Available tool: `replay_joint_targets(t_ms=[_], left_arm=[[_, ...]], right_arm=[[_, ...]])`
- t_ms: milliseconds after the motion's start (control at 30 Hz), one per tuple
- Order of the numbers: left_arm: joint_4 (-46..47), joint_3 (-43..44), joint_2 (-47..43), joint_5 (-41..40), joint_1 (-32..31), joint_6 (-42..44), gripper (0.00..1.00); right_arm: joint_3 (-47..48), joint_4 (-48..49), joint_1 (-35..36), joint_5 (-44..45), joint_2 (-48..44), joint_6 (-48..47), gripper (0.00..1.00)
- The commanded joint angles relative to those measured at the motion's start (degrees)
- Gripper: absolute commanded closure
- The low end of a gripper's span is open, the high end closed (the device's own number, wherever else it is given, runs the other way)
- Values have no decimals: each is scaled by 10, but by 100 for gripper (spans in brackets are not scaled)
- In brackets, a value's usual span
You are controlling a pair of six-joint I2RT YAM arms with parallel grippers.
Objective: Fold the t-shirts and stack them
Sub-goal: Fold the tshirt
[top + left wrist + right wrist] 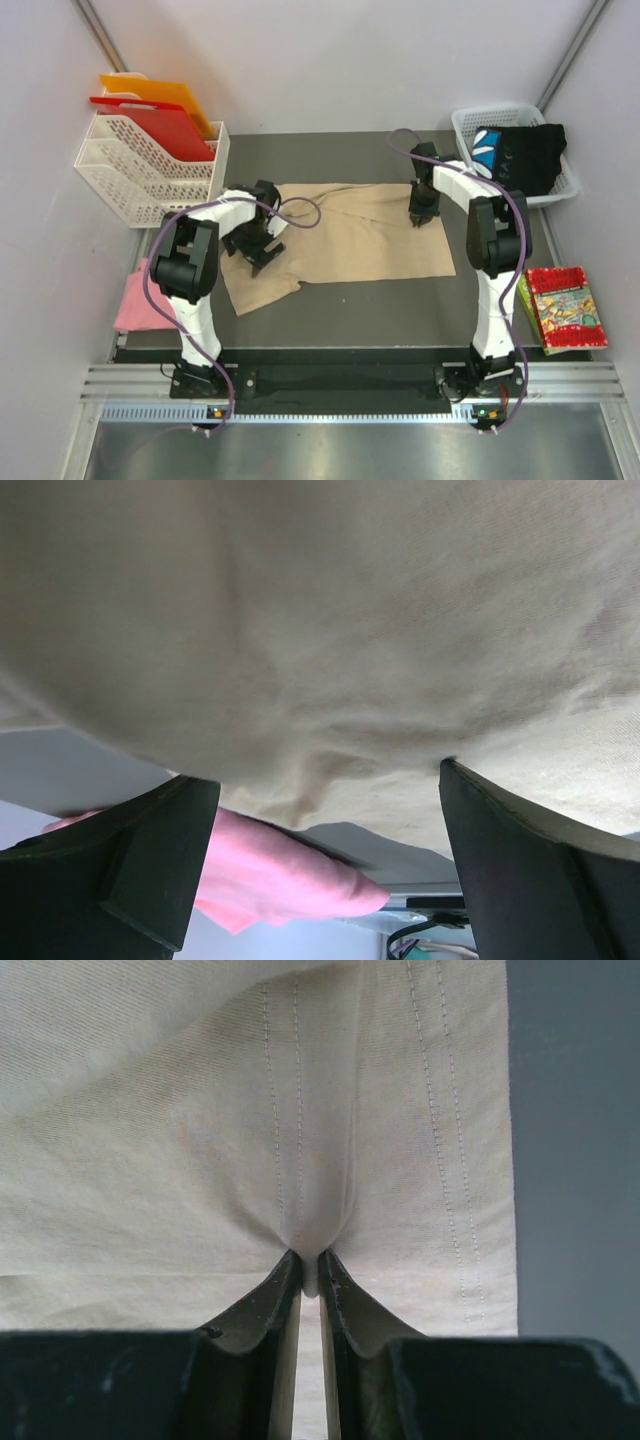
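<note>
One beige t-shirt [350,240] lies spread mid-table. Only the right wrist view shows the right gripper [310,1260] pinched tight on its stitched hem. The left wrist view shows the left gripper [322,775] spread wide at the cloth, pink t-shirt [270,875] beyond. Black t-shirt [525,155] sits in white basket [462,125], print unreadable. Dark table [400,300], pale walls [330,60].
</note>
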Motion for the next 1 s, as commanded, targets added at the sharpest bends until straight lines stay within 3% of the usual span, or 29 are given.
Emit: replay_joint_targets(t_ms=[0,567,900,967], left_arm=[[31,-27,0,-2,-3,-4,5],[86,-112,-17,-26,2,24,5],[68,-95,-21,-25,10,19,5],[64,-89,-21,-25,11,18,5]], right_arm=[[21,-13,-6,26,-12,-12,86],[59,-30,-78,28,-7,-23,85],[36,-23,-106,28,9,-32,85],[34,-21,-107,20,13,-33,75]])
